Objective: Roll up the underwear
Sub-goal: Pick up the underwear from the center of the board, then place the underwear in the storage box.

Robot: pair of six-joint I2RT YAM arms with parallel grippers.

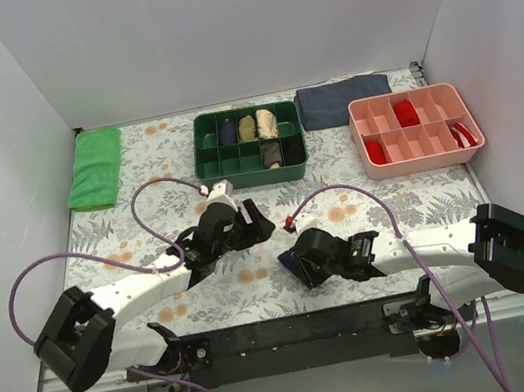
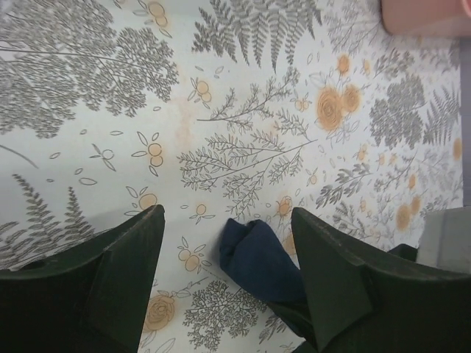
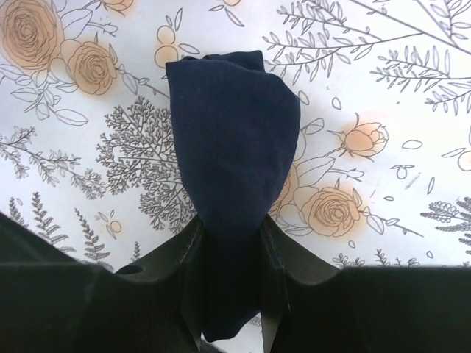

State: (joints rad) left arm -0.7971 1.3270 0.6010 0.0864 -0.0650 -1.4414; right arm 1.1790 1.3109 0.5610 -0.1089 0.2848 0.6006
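The underwear is a navy bundle, rolled up tight, resting on the floral tablecloth. No piping or emblem shows. My right gripper is shut on its near end, with the rest sticking out past the fingertips. In the top view the bundle lies at the table's middle front, under the right gripper. My left gripper hovers just to the left and behind it, open and empty. In the left wrist view the bundle's free end lies between the open fingers of the left gripper, closer to the right finger.
A dark green divided tray holding several rolled garments stands at the back centre. A pink divided tray with red items is at the back right. A green cloth lies back left, and a dark grey-blue folded cloth behind the trays.
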